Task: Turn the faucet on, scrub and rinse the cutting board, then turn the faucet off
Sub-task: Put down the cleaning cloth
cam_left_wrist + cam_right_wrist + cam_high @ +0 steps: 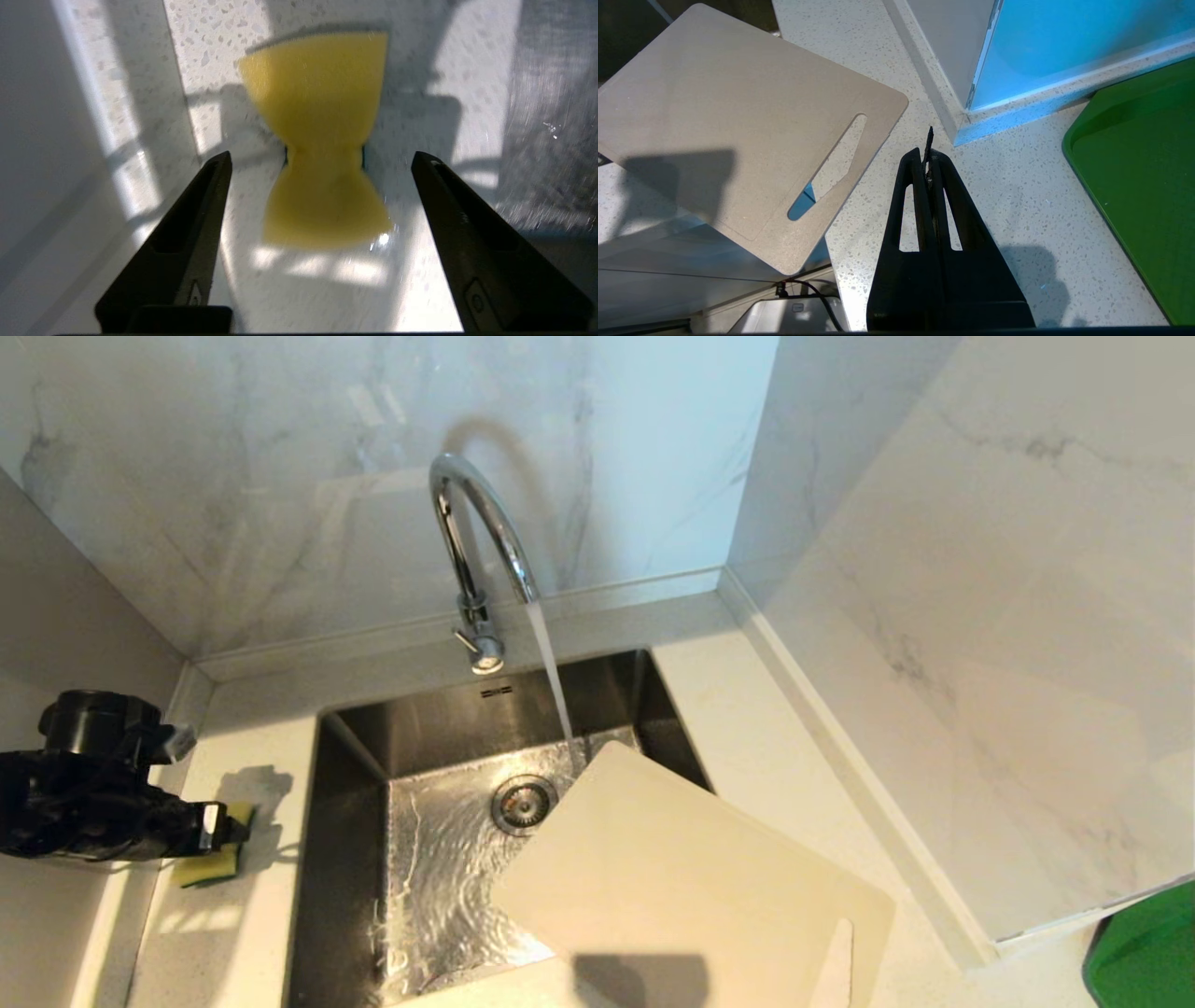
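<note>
The chrome faucet (476,551) is running; its stream (553,681) falls into the sink just past the far corner of the cutting board (681,887). This cream board lies tilted across the sink's front right corner, slot handle toward the counter (836,154). My left gripper (224,826) hovers over the counter left of the sink, open (321,161). A yellow sponge (322,140) lies on the counter between and just beyond its fingertips, pinched at the waist and touching neither finger (205,210). My right gripper (927,151) is shut and empty above the counter beside the board's handle end.
The steel sink (345,859) has wet walls and a round drain (523,803). Marble walls close in behind and on the right (980,616). A green tray (1139,177) sits on the counter to the right of my right gripper.
</note>
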Available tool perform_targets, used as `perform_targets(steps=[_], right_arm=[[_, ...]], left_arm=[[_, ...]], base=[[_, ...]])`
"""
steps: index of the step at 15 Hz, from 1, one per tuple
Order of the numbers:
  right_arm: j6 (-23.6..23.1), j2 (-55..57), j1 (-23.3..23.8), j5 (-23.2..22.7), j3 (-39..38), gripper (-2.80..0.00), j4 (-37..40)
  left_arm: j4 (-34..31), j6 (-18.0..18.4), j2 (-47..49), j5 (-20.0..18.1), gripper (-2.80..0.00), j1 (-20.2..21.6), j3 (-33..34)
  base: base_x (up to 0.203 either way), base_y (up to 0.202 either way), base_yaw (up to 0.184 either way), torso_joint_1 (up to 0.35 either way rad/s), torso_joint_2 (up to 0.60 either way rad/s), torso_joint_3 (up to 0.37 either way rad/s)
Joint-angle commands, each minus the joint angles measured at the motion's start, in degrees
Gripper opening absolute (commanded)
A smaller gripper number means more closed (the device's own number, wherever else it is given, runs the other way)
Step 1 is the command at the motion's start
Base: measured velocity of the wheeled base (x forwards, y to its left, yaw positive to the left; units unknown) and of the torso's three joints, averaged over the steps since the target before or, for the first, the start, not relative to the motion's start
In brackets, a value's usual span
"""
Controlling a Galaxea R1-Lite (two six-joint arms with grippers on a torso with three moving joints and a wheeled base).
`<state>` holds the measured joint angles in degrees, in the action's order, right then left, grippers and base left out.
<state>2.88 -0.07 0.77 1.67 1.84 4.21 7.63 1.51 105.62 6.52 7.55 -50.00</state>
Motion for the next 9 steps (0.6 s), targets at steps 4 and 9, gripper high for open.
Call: perform_targets(steps=[4,9], right_arm=[[0.02,0.07,-0.06,0.00,0.00,-2.80,0.01],[0.02,0.07,0.01,0.00,0.00,-2.80,0.01]], left_arm=[[-3.58,4.11,-12.08,-6.56,0.00,-3.31,2.77],[-4.02,6.43,-16.32,-6.48,-2.80,-8.02,3.89]], base=[[0.000,0.000,0.000,0.000,0.00,0.000],[0.000,0.000,0.000,0.000,0.00,0.000]])
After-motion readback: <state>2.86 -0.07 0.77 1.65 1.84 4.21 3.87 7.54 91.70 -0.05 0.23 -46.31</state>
